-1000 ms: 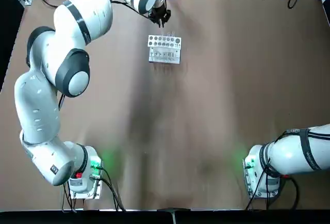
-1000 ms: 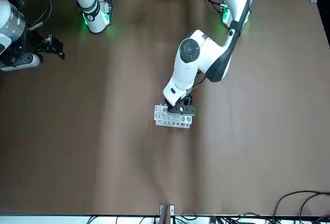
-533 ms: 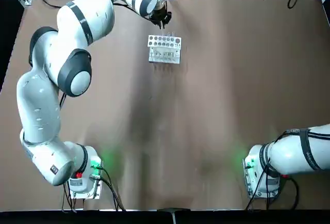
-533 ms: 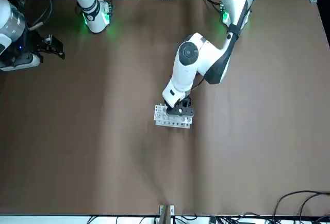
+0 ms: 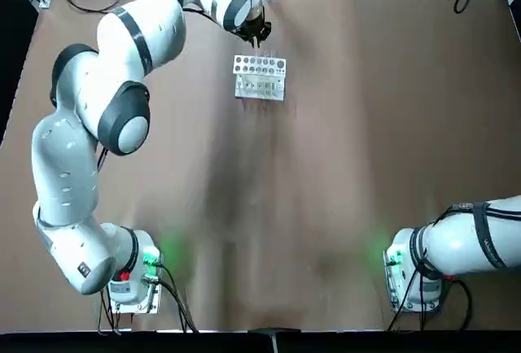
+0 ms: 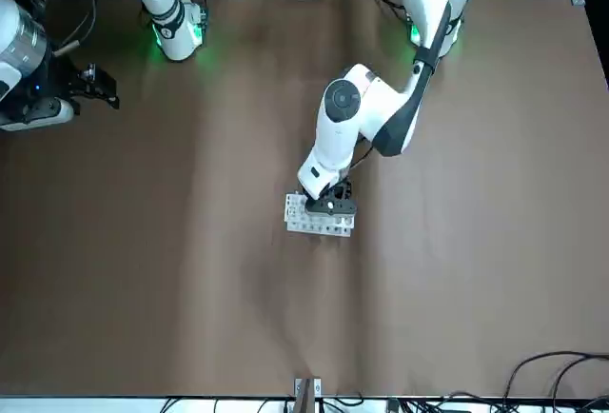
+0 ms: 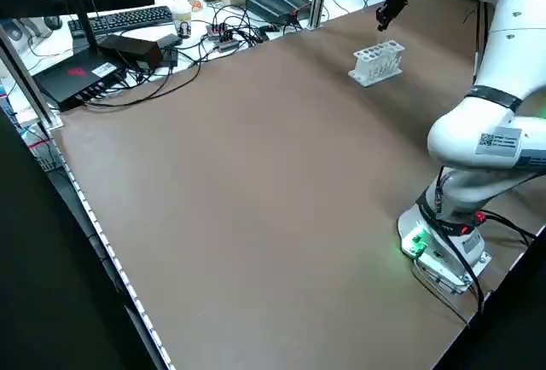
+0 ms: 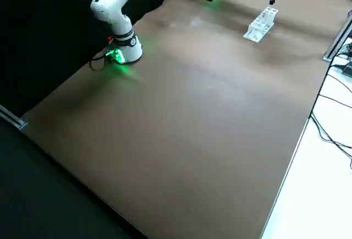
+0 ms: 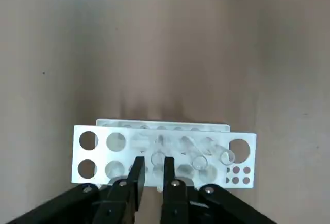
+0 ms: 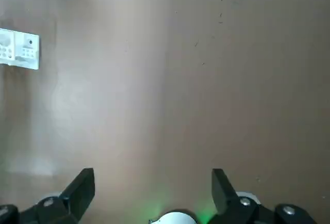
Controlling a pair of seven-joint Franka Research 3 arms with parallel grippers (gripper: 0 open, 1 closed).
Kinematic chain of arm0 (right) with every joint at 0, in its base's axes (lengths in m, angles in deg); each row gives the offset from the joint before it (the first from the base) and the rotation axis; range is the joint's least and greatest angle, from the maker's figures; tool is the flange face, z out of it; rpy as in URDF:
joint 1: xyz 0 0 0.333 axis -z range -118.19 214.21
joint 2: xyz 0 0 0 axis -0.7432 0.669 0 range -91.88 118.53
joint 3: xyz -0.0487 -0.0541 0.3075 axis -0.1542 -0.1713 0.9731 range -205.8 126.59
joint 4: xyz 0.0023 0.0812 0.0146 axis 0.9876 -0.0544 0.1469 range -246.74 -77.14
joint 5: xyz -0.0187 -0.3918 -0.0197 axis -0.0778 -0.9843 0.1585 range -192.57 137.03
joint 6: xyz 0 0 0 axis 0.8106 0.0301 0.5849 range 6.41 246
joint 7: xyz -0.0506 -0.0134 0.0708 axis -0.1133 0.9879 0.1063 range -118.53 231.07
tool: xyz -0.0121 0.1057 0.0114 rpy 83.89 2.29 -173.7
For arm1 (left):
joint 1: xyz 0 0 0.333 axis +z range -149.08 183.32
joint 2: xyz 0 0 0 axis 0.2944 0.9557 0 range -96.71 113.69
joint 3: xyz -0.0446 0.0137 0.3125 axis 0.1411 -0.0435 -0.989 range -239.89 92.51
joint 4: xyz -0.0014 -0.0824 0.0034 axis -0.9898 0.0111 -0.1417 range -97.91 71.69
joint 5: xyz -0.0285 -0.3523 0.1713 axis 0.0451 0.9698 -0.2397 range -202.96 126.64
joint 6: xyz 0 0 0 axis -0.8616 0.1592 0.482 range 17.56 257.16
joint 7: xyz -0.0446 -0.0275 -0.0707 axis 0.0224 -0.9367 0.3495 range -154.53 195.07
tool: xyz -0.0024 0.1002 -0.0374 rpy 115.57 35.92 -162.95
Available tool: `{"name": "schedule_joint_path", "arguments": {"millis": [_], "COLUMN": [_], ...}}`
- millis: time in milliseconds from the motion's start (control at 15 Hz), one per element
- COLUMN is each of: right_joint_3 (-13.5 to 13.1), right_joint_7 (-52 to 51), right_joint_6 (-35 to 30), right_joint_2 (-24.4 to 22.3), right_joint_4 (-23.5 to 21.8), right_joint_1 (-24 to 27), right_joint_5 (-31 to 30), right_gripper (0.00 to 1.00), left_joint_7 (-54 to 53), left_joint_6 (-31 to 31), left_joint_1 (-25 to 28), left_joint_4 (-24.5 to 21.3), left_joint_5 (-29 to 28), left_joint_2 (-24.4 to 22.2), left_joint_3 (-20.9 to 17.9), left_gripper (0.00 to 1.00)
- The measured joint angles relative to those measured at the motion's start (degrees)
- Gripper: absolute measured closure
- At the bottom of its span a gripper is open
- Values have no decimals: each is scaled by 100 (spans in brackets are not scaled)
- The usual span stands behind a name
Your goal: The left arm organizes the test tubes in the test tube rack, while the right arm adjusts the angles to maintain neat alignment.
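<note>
The test tube rack (image 5: 260, 76) stands on the brown table (image 5: 342, 166), toward twelve o'clock from the table's middle in the top view, its rows of round holes facing up. In the left wrist view several clear test tubes (image 9: 198, 154) sit in the rack's holes, some leaning rather than upright; the holes at one end are bare.

The left arm (image 5: 114, 117) reaches far across the table, and the left gripper (image 5: 255, 37) hangs above the table just off the rack's far edge, at about eleven o'clock from the rack. In the left wrist view its fingers (image 9: 136, 177) stand close together with only a narrow slot between them, and nothing can be made out in that slot.

The right arm (image 5: 468, 243) reaches out past the table's right edge from its base at about four o'clock on the table. The right gripper (image 6: 100, 89) is held well apart from the rack, fingers (image 10: 82, 185) spread wide with nothing between them
</note>
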State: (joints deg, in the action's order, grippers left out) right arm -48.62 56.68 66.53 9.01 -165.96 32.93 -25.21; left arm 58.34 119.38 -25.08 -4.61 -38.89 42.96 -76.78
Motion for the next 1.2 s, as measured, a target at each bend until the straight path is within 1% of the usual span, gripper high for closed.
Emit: {"name": "schedule_joint_path", "arguments": {"millis": [200, 267, 467, 600, 667, 800, 867, 1067, 1200], "right_joint_3": [0, 0, 0, 0, 1, 6, 14, 39, 51], "right_joint_7": [0, 0, 0, 0, 0, 0, -4, -8, -8], "right_joint_6": [0, 0, 0, 0, 0, 5, 9, 10, 9], "right_joint_2": [0, 0, 0, 0, 0, 0, 0, 1, 36], "right_joint_4": [0, 0, 0, 0, 1, 1, 0, -2, -18], "right_joint_1": [0, 0, 0, 0, 0, -4, -19, -258, -495], "right_joint_5": [0, 0, 0, 0, 0, 19, 54, 90, 98], "right_gripper": [0, 0, 0, 0, 0, 0, 0, 0, 0], "left_joint_7": [1, 1, 0, -35, -60, -309, -546, -1382, -2070], "left_joint_6": [8, 9, 30, 24, -72, -656, -1024, -2183, -2838], "left_joint_1": [-38, -38, -35, -2, 43, 232, 368, 818, 1178], "left_joint_4": [0, 0, 21, 53, 61, 86, 94, 85, 75], "left_joint_5": [0, 0, -2, -159, -281, -352, -351, -131, 88], "left_joint_2": [15, 15, 11, -58, -172, -553, -800, -1540, -1937], "left_joint_3": [-36, -42, -76, -99, -102, -102, -96, -76, -72], "left_gripper": [77, 73, 48, 31, 22, 3, 0, 0, 0]}}
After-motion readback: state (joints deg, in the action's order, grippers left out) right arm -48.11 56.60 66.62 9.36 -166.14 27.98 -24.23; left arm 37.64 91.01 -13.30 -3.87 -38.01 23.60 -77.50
